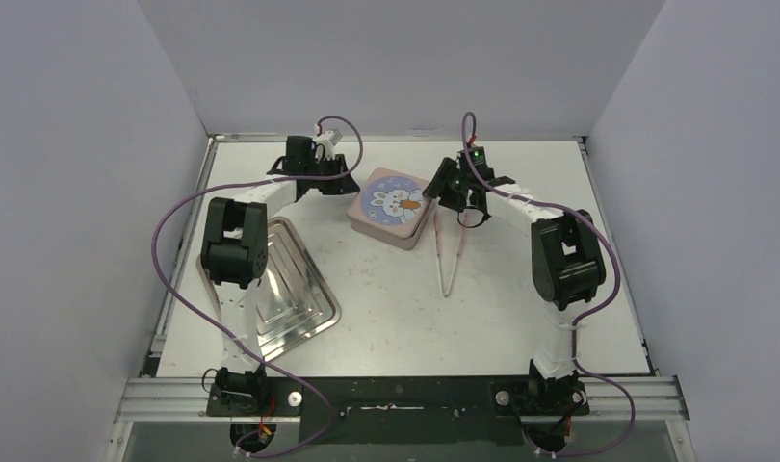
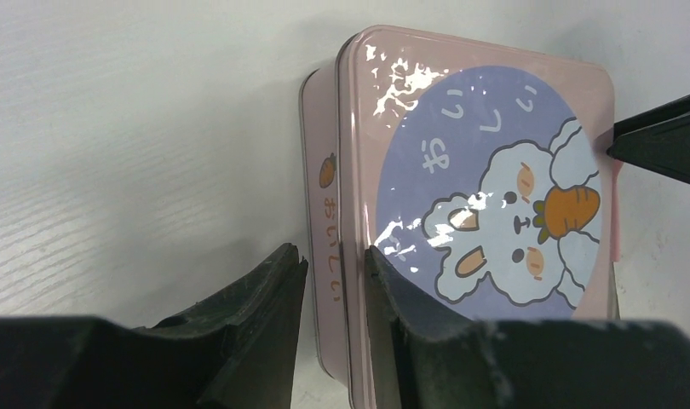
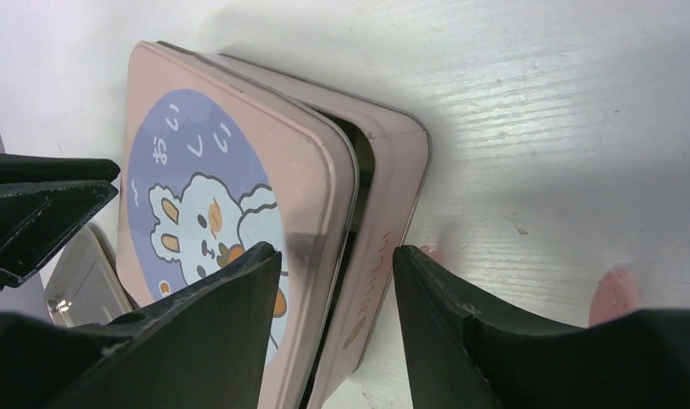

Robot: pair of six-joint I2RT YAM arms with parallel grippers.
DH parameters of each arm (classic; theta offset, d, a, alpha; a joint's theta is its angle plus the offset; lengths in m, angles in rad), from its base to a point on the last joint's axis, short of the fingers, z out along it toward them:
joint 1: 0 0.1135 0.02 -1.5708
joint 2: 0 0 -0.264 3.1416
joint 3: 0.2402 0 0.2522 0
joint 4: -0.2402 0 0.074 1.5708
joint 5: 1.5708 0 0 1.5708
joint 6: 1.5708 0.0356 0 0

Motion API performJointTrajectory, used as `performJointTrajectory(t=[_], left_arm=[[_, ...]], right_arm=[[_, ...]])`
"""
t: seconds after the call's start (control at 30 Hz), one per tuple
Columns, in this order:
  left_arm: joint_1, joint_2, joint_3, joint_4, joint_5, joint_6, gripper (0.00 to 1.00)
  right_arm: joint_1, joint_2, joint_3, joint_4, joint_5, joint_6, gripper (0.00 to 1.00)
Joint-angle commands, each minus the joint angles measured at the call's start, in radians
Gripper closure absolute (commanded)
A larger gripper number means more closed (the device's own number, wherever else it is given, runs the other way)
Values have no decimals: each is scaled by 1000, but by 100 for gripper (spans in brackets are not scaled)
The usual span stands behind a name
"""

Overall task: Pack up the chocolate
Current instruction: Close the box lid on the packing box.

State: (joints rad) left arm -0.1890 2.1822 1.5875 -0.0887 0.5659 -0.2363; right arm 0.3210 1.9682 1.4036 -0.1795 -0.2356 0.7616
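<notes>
No chocolate shows in any view. The square pink tin (image 1: 396, 207) with the rabbit-picture lid (image 2: 495, 128) sits mid-table. Its lid lies skewed on the base, with a dark gap along the right side (image 3: 359, 196). My left gripper (image 1: 351, 189) is at the tin's left edge. There its jaws (image 2: 333, 256) stand narrowly pinched across the side wall and lid rim. My right gripper (image 1: 438, 191) is at the tin's right edge. Its jaws (image 3: 337, 251) stand open astride the lid edge and wall, with one finger over the lid and the other off the wall.
A silver stepped metal tray (image 1: 295, 289) lies at the left, partly under the left arm. Pink tweezers (image 1: 450, 252) lie on the table just right of the tin, below the right gripper. White walls enclose the table on three sides.
</notes>
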Motion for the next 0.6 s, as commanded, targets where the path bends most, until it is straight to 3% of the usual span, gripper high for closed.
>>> performJointTrajectory(t=[0.0, 0.2, 0.43, 0.57], left_arm=[[-10, -27, 4, 75, 42, -35, 69], [-19, -24, 24, 34, 11, -6, 69], [-45, -4, 20, 32, -3, -2, 69], [-57, -1, 25, 20, -18, 8, 68]], right_arm=[[15, 8, 43, 23, -34, -25, 49], [24, 48, 58, -15, 17, -18, 55], [10, 54, 29, -12, 91, -21, 77], [9, 33, 16, -9, 127, -33, 74]])
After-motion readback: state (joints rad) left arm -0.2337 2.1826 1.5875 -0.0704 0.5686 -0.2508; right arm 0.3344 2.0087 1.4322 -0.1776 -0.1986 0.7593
